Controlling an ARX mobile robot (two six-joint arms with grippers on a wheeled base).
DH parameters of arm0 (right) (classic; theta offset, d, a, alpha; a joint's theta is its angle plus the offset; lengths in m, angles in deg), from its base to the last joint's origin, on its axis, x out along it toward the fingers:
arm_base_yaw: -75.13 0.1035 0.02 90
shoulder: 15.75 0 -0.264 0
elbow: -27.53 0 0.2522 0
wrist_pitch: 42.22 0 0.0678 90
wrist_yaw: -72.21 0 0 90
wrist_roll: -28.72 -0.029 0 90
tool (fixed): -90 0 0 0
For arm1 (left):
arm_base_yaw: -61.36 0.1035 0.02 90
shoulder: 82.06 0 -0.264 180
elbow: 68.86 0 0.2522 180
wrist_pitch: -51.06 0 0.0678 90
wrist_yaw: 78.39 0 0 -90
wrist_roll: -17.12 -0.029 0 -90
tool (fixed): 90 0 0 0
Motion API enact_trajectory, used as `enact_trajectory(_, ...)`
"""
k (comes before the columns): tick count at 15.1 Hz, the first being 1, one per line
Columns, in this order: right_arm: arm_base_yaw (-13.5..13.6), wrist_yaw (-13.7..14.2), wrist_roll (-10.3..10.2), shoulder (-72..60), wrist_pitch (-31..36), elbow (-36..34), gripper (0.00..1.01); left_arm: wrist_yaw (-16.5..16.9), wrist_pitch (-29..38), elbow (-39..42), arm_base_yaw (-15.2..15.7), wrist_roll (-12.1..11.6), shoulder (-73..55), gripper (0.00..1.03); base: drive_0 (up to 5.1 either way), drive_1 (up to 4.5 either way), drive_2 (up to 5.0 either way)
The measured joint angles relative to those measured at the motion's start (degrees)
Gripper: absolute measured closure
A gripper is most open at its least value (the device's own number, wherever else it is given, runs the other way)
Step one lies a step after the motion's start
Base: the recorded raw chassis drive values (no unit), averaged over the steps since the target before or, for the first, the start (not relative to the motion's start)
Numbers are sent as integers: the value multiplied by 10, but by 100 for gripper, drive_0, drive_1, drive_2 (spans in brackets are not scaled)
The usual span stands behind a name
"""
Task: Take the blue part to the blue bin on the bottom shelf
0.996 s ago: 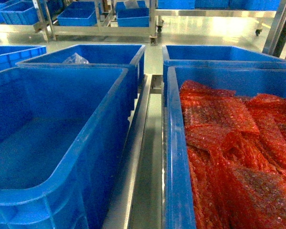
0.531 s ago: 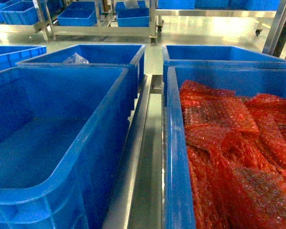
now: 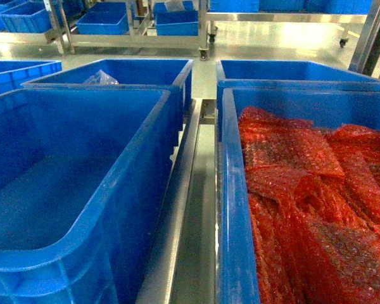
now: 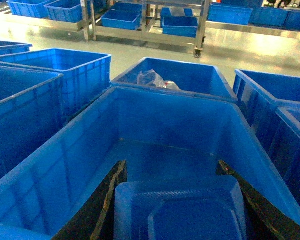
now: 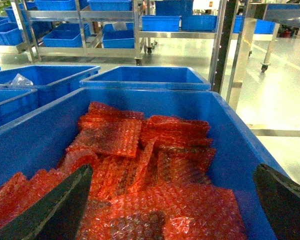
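Meanwhile nothing has shifted: the left gripper [image 4: 172, 200], jaws apart around the blue part [image 4: 182, 210], hovers over the blue bin [image 4: 50, 165]; release pending; right gripper [image 5: 175, 200] wide open, empty

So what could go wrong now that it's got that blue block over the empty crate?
1. The blue block sits between the left gripper's fingers above the empty crate's bare floor; released from there, it may bounce or chip.
2. The bubble-wrap crate beside it looks much alike, so a sideways drift could land the block wrong.
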Motion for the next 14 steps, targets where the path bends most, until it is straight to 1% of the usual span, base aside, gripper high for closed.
enact_trajectory(12, 0, 0, 0, 0, 0, 0, 3, 0, 0, 0, 0, 0, 0, 59, 0, 0, 0)
enact_trajectory(13, 0, 0, 0, 0, 0, 0, 3, -2, -3, 0, 0, 0, -1, 59, 0, 0, 0)
enact_trajectory(14, 0, 0, 0, 0, 0, 0, 3, -18, 21, -2, -3, -1, -31, 59, 0, 0, 0)
